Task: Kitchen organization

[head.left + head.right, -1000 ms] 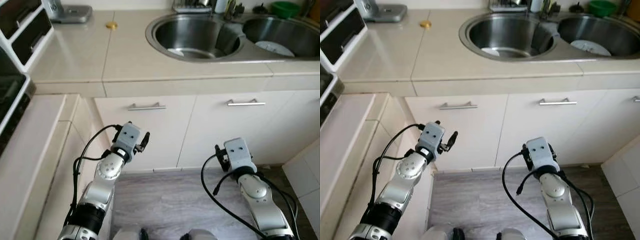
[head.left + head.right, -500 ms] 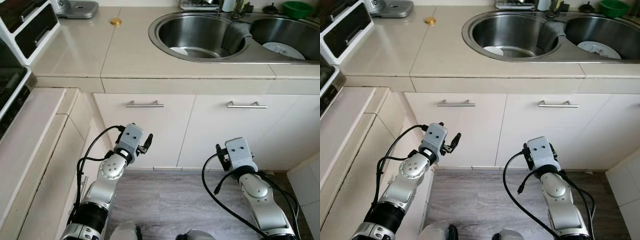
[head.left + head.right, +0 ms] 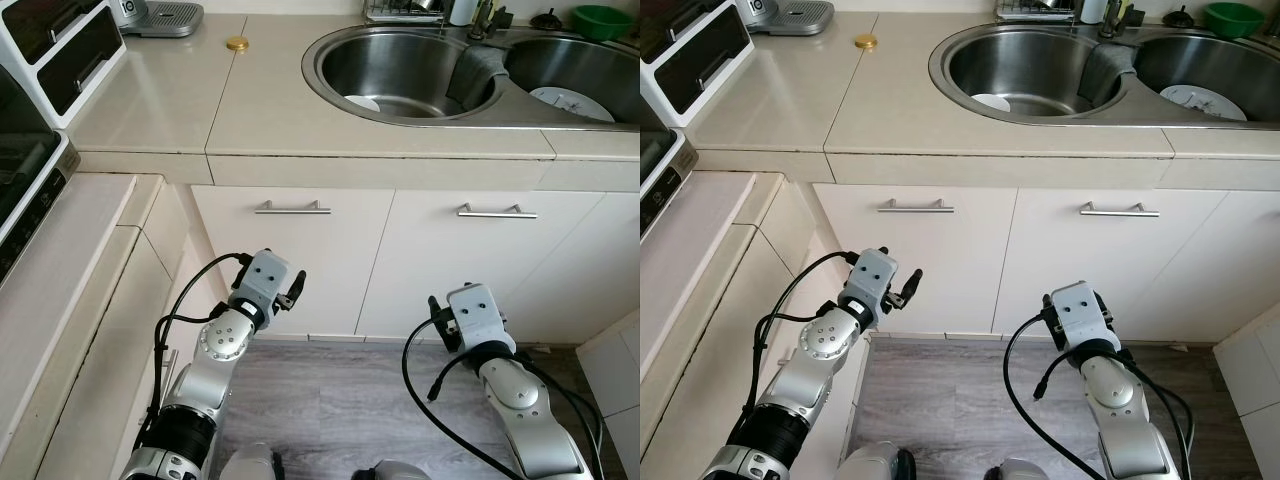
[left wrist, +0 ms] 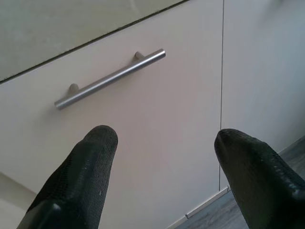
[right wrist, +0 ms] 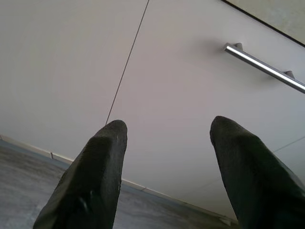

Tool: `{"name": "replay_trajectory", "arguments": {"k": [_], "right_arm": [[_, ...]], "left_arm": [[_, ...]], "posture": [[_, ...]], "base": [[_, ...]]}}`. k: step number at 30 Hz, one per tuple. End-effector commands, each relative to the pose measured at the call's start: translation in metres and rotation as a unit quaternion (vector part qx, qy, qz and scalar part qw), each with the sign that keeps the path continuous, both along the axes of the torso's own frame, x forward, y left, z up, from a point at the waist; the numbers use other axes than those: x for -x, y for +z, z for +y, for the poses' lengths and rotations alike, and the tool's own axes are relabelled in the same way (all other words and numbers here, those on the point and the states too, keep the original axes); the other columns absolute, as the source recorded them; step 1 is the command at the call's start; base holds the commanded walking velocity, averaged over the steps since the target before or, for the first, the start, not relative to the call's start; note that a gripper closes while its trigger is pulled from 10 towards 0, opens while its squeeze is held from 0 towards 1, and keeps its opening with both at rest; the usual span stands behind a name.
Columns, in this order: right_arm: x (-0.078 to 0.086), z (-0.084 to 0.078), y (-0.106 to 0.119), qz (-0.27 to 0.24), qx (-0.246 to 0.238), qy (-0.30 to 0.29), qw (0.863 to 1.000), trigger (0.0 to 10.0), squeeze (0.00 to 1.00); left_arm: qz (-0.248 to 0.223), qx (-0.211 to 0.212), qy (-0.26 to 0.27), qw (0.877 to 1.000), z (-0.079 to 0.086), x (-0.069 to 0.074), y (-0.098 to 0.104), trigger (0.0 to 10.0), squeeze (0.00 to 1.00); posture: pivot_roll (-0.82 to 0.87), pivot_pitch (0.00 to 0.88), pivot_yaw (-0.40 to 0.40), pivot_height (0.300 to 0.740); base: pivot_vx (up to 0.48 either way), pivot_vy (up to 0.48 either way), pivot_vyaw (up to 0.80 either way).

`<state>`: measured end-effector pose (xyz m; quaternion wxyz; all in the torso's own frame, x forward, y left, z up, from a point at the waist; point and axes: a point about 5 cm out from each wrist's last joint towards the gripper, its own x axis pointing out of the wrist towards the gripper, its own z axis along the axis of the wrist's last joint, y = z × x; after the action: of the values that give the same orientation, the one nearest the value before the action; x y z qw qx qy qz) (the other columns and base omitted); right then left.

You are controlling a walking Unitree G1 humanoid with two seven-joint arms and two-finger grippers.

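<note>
The left hand (image 3: 293, 290) is raised in front of the cabinet, its two black fingers (image 4: 81, 176) spread wide with nothing between them. Straight ahead of it and a little higher lies the left door handle (image 4: 109, 79), a steel bar on the pale left door (image 3: 290, 260); the hand is near it but apart. The right hand (image 5: 167, 167) hangs lower, fingers likewise parted and empty, pointed at the seam between the two doors, with the right door handle (image 3: 497, 211) above it and off to its outer side.

Above both hands runs the desk (image 3: 270, 110), and set in it, beyond the right hand, the double sink (image 3: 330, 62). A small white dish (image 3: 362, 102) lies in the near basin, a grey cloth (image 3: 475, 75) drapes over the divider, and a white plate (image 3: 572, 103) lies in the far basin. Further back from the left hand a small gold lid (image 3: 237, 44) rests on the desk, and a green bowl (image 3: 603, 20) stands behind the sink.

Over the last second the whole view has slid downward, so the head has lifted or the robot has stepped back; the left arm has sunk slightly, the right has kept its height. Nothing has been gripped or shifted. I judge the task is only beginning, the robot squaring up to the cabinet, with the left handle the likeliest first reach.
</note>
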<state>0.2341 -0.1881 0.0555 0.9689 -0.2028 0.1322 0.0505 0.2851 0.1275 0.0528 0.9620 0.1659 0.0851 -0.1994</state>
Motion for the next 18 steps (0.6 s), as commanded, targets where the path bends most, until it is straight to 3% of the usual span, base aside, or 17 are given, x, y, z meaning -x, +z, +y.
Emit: {"name": "replay_trajectory", "arguments": {"k": [1,5,6,9,11,18], "right_arm": [[0.004,0.000,0.004,-0.009,0.022,0.013,1.000,10.0,0.00],[0.021,-0.003,0.003,0.001,0.021,0.023,1.000,10.0,0.00],[0.023,-0.004,0.002,0.000,0.016,0.016,1.000,10.0,0.00],[0.024,-0.005,0.002,-0.004,0.005,0.006,1.000,10.0,0.00],[0.021,-0.002,0.000,-0.010,-0.003,0.003,1.000,10.0,0.00],[0.020,-0.001,0.003,-0.015,-0.015,0.003,1.000,10.0,0.00]], "left_arm": [[-0.001,-0.014,-0.002,1.000,0.004,0.005,0.000,10.0,0.00],[0.013,-0.050,-0.005,0.999,0.012,0.019,0.002,10.0,0.00],[0.015,-0.048,-0.023,0.998,0.010,0.022,0.004,10.0,0.00],[0.020,-0.043,-0.010,0.999,0.011,0.024,0.003,10.0,0.00],[0.037,-0.005,0.007,0.999,0.010,0.024,-0.003,10.0,0.00],[0.044,-0.004,0.002,0.999,0.007,0.022,0.003,10.0,0.00]], "posture": [[0.04,0.000,-0.022,0.740],[0.03,0.000,-0.019,0.740],[0.03,0.000,-0.019,0.740],[0.03,0.000,-0.019,0.740],[0.03,0.000,-0.017,0.740],[0.03,0.000,-0.017,0.740]], "base": [[0.000,0.000,0.00],[0.000,0.000,0.00],[0.000,0.000,0.00],[0.000,0.000,0.00],[0.000,0.000,0.00],[0.000,0.000,0.00]]}}
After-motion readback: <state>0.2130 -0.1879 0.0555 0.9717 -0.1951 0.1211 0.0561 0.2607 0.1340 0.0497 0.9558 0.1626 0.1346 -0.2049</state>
